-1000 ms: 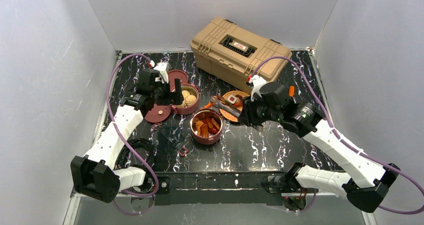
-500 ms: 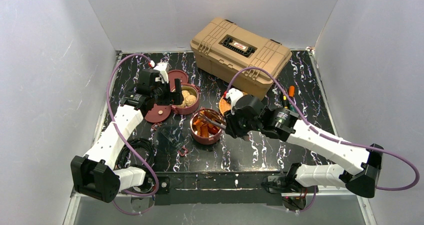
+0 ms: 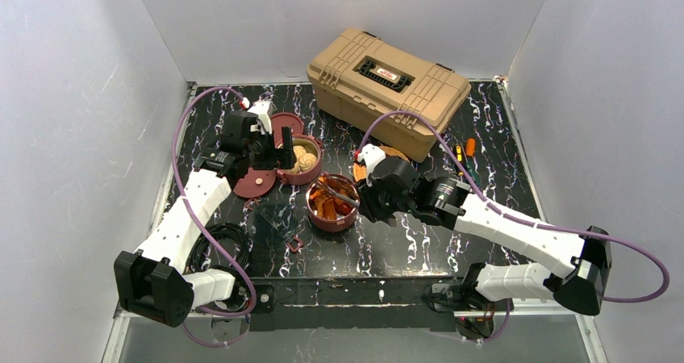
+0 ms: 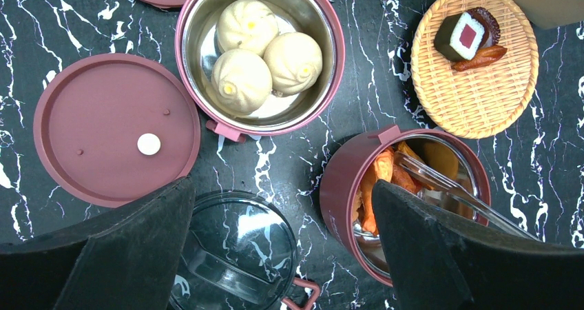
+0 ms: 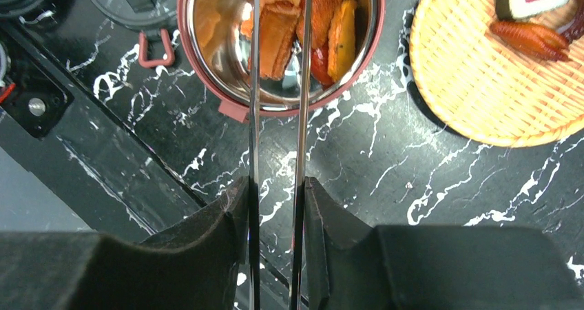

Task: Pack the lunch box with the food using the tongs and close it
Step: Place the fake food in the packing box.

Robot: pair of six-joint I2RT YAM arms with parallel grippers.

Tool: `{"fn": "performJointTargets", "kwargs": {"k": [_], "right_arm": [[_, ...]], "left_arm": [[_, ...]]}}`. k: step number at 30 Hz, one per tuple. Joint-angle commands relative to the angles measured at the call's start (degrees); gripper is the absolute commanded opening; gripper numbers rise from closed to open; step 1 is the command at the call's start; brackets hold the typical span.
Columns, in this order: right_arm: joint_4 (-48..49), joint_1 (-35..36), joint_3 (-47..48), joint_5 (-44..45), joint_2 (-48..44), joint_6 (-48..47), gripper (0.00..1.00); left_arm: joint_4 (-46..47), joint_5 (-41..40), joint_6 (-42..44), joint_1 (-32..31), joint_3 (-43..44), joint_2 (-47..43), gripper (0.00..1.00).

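Two maroon lunch box bowls stand open. One holds three beige buns [image 4: 260, 55]; the other bowl [image 3: 332, 204] holds orange and red chunks [image 5: 279, 27]. A flat maroon lid [image 4: 113, 127] lies left of the buns, and a second lid [image 3: 286, 125] lies behind them. My right gripper [image 5: 277, 193] is shut on the tongs [image 5: 279, 117], whose tips reach over the chunk bowl [image 5: 227, 103] with an orange chunk showing between the arms. My left gripper [image 4: 282, 186] hangs open above the table between the lid and the bowls, holding nothing.
An orange woven plate [image 4: 475, 83] with a white-and-red piece [image 4: 460, 34] and a red chunk [image 4: 480, 57] sits right of the bowls. A tan toolbox [image 3: 387, 85] stands at the back, screwdrivers [image 3: 466, 152] beside it. A clear glass lid [image 4: 237, 255] lies near the front.
My right arm has swung left from the woven plate, bringing the tongs over the bowl of chunks. The left arm has not moved.
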Motion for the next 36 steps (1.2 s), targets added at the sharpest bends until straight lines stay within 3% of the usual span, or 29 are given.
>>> {"fn": "performJointTargets", "kwargs": {"k": [1, 7, 15, 22, 30, 36], "right_arm": [[4.4, 0.2, -1.1, 1.5, -0.5, -0.8, 0.16], [3.6, 0.3, -1.7, 1.4, -1.0, -0.2, 0.18], [2.4, 0.2, -1.3, 2.2, -2.1, 0.4, 0.35], [1.2, 0.2, -0.3, 2.7, -3.1, 0.6, 0.44], [0.0, 0.3, 1.8, 4.2, -4.7, 1.5, 0.45], [-3.9, 0.1, 7.0, 11.6, -5.0, 4.5, 0.43]], "left_arm": [[-1.0, -0.2, 0.2, 0.2, 2.2, -0.5, 0.99], [-1.0, -0.2, 0.2, 0.3, 2.2, -0.4, 1.00], [-1.0, -0.1, 0.2, 0.2, 2.2, -0.3, 0.99], [-1.1, 0.1, 0.2, 0.2, 2.3, -0.3, 0.99], [-1.1, 0.1, 0.2, 0.2, 2.3, -0.3, 0.99], [-1.0, 0.2, 0.1, 0.2, 2.2, -0.4, 0.99]]}}
